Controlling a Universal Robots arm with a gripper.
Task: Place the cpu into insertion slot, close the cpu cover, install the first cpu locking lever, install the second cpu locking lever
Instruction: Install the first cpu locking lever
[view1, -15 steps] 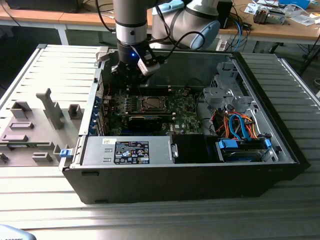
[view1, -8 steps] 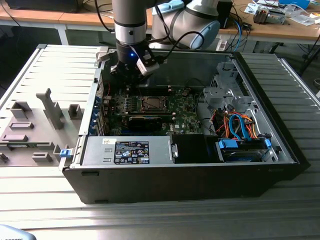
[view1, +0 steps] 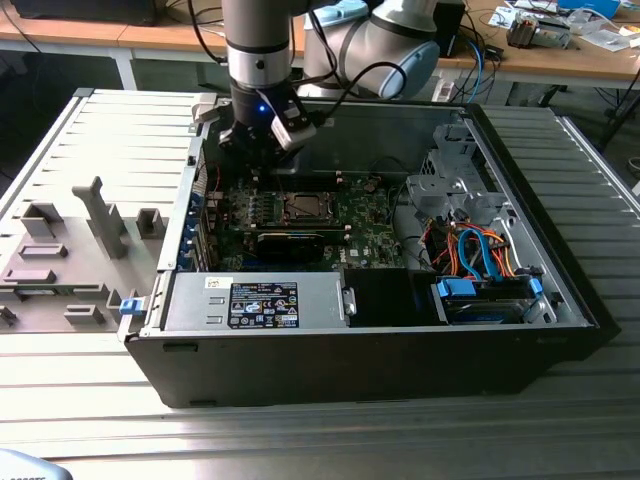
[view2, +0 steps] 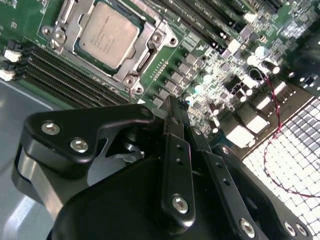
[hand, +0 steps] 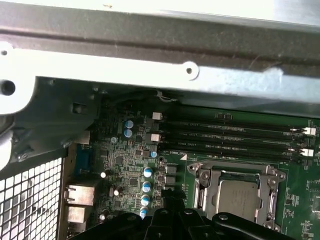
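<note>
Hovering beside the loaded socket

Hanging inside the open computer case (view1: 560, 290), the gripper (view2: 172, 112) sits above the green board (view1: 365, 235), off to one side of the insertion slot (view1: 303, 207). Its dark fingers (view2: 175, 150) appear pressed together at the tip, with nothing between them.

Just ahead of the fingertips in both wrist views lies the cpu (view2: 109, 35), its pale silver face up, seated flat in the slot's square metal rim. The cpu cover (view2: 155, 37) appears in the second wrist view as a thin grey frame around the chip, lying down over its edges; whether it is latched I cannot tell. In the first wrist view the cpu (hand: 239, 196) shows just beyond the gripper (hand: 172, 212), with the frame's screws at its corners.

Beyond the slot from the gripper run long dark memory slots (hand: 235, 135), parallel to one another. Near the fingertips on the other side stands a cluster of small silver capacitors (hand: 146, 186) and metal port blocks (hand: 79, 195) against the case's perforated wall (hand: 30, 200). A thin red wire (view2: 272, 145) curls across that mesh. The case rests on a ribbed grey worktop (view1: 320, 430).
</note>
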